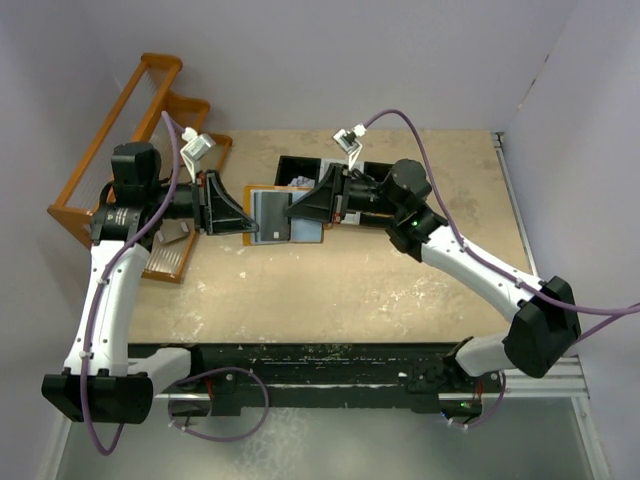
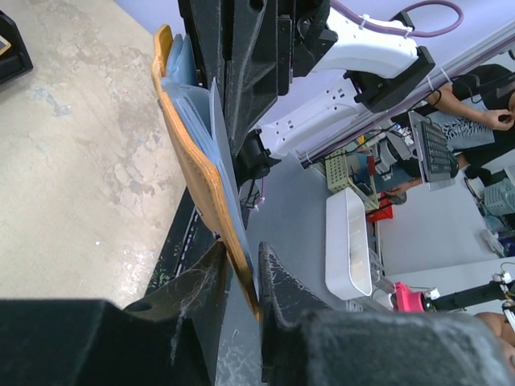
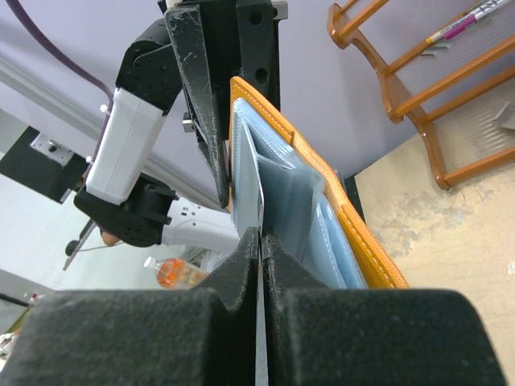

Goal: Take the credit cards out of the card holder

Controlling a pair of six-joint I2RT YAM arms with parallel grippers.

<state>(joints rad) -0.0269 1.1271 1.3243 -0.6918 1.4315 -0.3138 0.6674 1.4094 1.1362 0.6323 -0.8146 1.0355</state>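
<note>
Plainly, the card holder (image 3: 302,209) is a soft bifold with a tan-orange, leather-like outer skin, a stitched rim, and pale blue-grey sleeve panels layered inside. It hangs spread open between the two arms, above the middle of the mottled beige table (image 1: 380,290) and just in front of the black tray (image 1: 300,168). An orange wire-and-frame rack (image 1: 110,150) stands at the far left.

The left gripper (image 2: 241,265) has matte black, scuffed wedge-shaped fingers. They stand only slightly apart, pinching the holder's orange edge from both faces, so that end of the wallet is clamped.

The right gripper (image 3: 260,241) has its two black fingers pressed together, with only a hair-thin pale line between them. That line is the edge of a credit card (image 3: 248,177), a thin, flat, stiff grey-blue sheet. It rises out of the fingertips and runs into the inner sleeves of the holder. The card's far part sits among the panels, and how deep it goes is hidden.
</note>
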